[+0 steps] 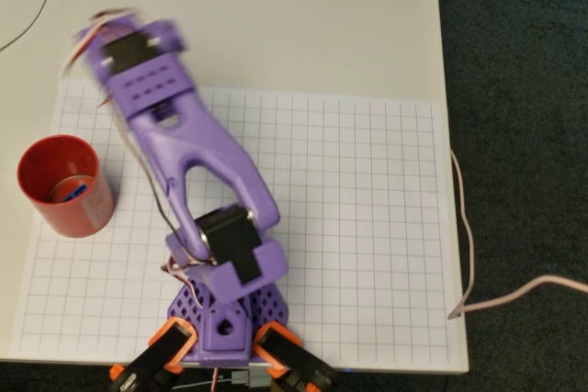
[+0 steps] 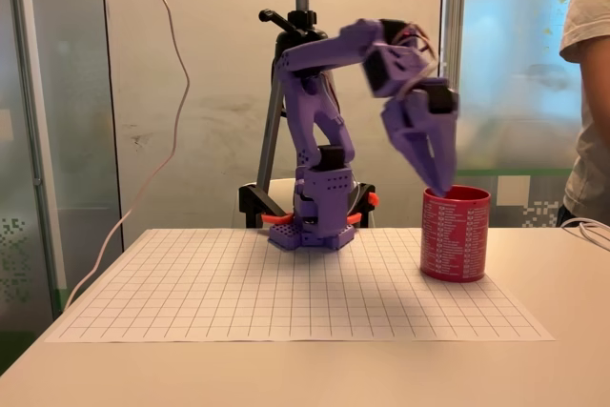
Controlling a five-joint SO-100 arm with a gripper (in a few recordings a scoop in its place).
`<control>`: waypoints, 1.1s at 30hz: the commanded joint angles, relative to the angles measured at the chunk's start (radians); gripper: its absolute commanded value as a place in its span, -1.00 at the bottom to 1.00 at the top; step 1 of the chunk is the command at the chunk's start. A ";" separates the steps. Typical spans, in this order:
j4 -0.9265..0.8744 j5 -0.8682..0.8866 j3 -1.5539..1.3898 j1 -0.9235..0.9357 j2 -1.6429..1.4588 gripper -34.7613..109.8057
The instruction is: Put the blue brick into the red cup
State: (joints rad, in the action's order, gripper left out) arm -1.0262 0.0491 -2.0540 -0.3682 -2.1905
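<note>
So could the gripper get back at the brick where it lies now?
Probably yes. The brick lies at the bottom of the cup, whose mouth is open, and the gripper hangs in the air some way off. The cup walls may crowd the fingers.

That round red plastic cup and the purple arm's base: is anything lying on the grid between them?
Nothing: in the overhead view only bare grid paper separates the round red plastic cup from the purple arm's base.

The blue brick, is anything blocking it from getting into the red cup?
No. The blue brick already lies inside the red cup. The pincer hangs in the air some way off the cup, with nothing between them.
</note>
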 commanded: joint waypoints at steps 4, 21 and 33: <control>0.048 0.029 0.069 0.373 -0.238 -0.52; -0.364 0.021 0.031 0.362 -0.922 -0.52; -0.092 0.012 -0.629 0.310 -1.111 -0.52</control>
State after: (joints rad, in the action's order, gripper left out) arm -1.1766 0.0476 -2.5372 -0.0368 -3.2965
